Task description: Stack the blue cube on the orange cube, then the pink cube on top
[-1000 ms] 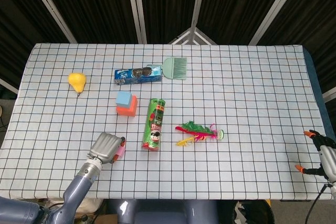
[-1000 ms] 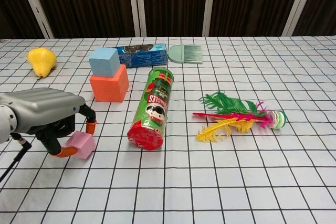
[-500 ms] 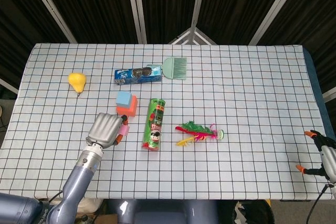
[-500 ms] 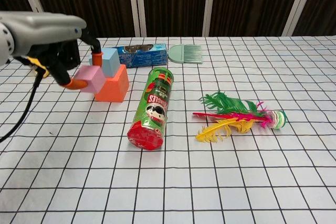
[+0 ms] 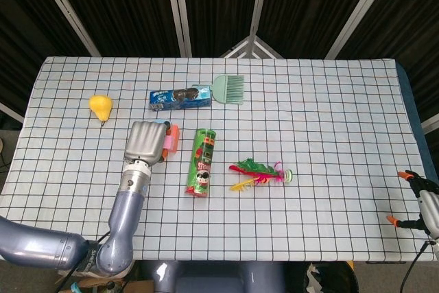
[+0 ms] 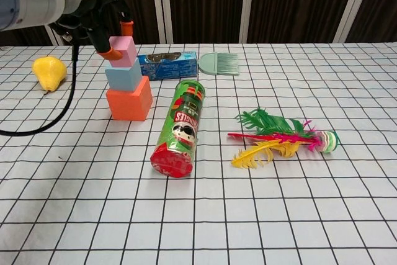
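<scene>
Three cubes: small pink cube (image 6: 122, 49), pinched by left hand (image 6: 93, 13) fingers (image 6: 126, 28), nears blue cube (image 6: 123, 77) on orange cube (image 6: 129, 103)

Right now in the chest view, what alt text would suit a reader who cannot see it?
The left robot hand holds the pink cube above the blue cube, which sits on the orange cube. A green chip can lies on its side beside the stack on the checked tablecloth.

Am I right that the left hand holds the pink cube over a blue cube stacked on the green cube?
Not quite: in the chest view the bottom cube is the orange cube, not green. The left hand does hold the pink cube over the blue cube stacked on it.
</scene>
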